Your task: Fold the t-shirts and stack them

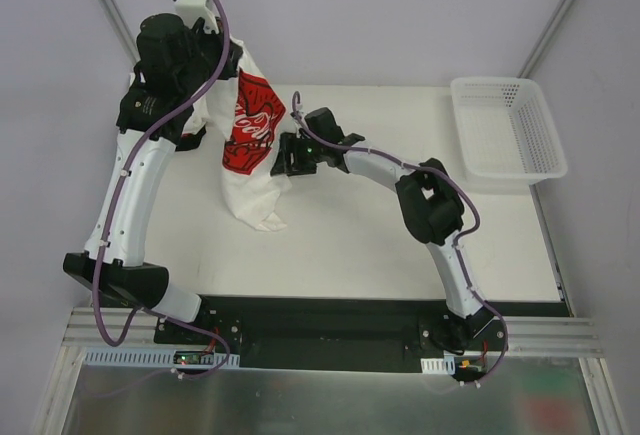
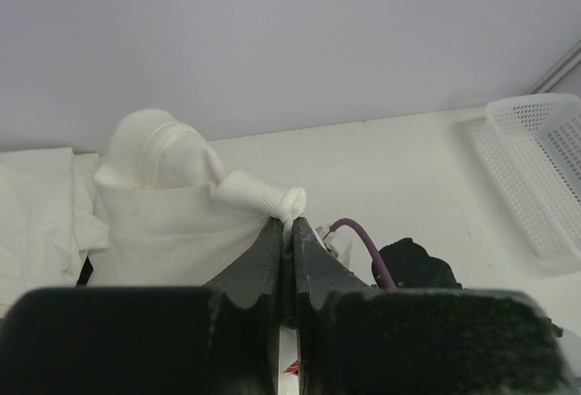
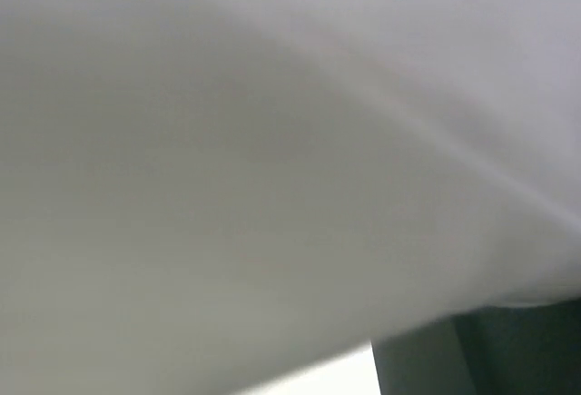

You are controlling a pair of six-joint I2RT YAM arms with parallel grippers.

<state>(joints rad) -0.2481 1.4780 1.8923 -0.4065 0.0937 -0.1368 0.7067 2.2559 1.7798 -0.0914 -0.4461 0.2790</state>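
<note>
The left fingers (image 2: 283,236) are clenched on a thin pinch of white cloth, with only a small roll of fabric showing past their tips. That pinch carries the whole t-shirt (image 1: 252,180), which hangs from high over the back left of the surface (image 1: 400,245). Its red print faces the top camera, and its lower end is crumpled and touching the surface. Such a slim bite is the first risk: by my judgement, a sideways tug could draw the fabric out and drop the shirt in a heap.

The right fingers (image 1: 282,158) are right up against the hanging shirt's right edge, low down near its crumpled end. They are part open and not grasping cloth, but the right wrist view is filled with blurred white fabric and shows no tips. If they close blind, they may take a fold from mid-panel or two layers at once rather than a hem or corner. The shirt would then spread twisted instead of flat.

The bunched lower end could also drag and fold under itself as the shirt is laid down. More white cloth (image 2: 36,222) lies at the left edge of the left wrist view, and lowering there could tangle the two. The basket (image 1: 495,81) sits well apart at the back right.
</note>
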